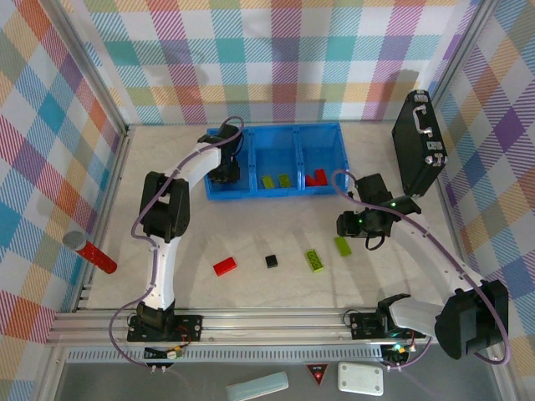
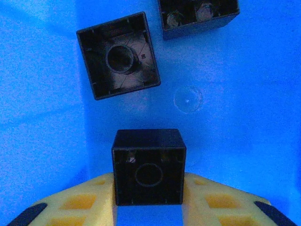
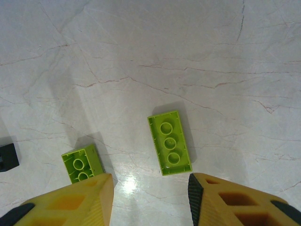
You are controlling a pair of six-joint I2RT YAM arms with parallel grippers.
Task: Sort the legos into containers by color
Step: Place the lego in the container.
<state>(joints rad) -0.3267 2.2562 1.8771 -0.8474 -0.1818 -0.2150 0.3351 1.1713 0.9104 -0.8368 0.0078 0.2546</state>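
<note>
Tabletop (image 1: 276,225) holds four loose legos (image 1: 224,266); left gripper (image 2: 148,190) pinches one black brick (image 2: 148,169), right gripper (image 3: 150,188) gapes.

Bright, even light from above; soft shadows, little glare.
From overhead the bench (image 1: 276,225) is evenly lit and sharp, with only faint, soft-edged shadows. The left wrist view is flooded with saturated blue from the tray (image 2: 42,94), whose floor carries one small pale round sheen. The black brick (image 2: 148,172) nearest the lens looks slightly soft. In the right wrist view a white glare spot sits low on the bench, and the green bricks (image 3: 169,141) cast short soft shadows.
</note>
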